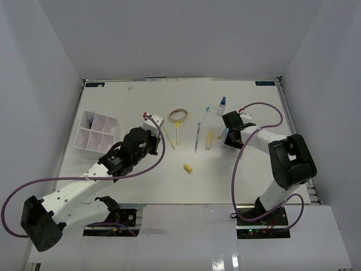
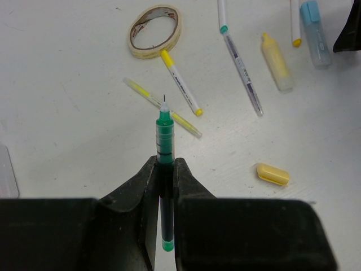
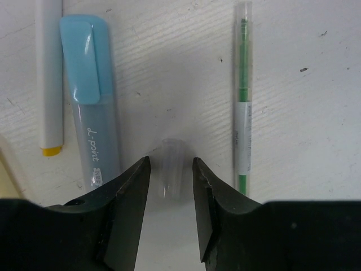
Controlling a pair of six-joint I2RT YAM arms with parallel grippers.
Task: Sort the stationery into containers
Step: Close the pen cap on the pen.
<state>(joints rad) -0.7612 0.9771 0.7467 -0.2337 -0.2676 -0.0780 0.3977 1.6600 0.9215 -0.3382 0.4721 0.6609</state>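
We saw the white table [image 1: 208, 180] with nearly all the work left on it. The white translucent plastic tray of square compartments [image 1: 95, 131] stood well apart from the tan tape ring [image 2: 151, 54], on the left arm's side of it. Only one compartment showed an item, so we judged the sorting barely begun. Near the ring, the left gripper [image 2: 163, 161] was clenched on a slim green pen [image 2: 164, 132] held above the table, which we took for the next piece bound for the tray. Well apart from the ring on the right arm's side, the right gripper [image 3: 171, 169] stood parted astride a small clear plastic cap [image 3: 172, 148], not touching it as far as we could tell. A pale blue highlighter [image 3: 90, 101] and a clear pen with a green refill [image 3: 243, 96] flanked the cap there, crowding the fingers. Closer to the ring lay a yellow highlighter [image 2: 276, 65] and a grey pen with a teal cap [image 2: 242, 68]. A white pen with yellow ends [image 2: 180, 87] reached the ring's edge, with a clear yellow pen [image 2: 141, 90] near it. Past the ring's right side stood a small clear bottle with a blue cap [image 1: 222, 105], and on its near side lay a stubby yellow eraser piece [image 2: 273, 174].
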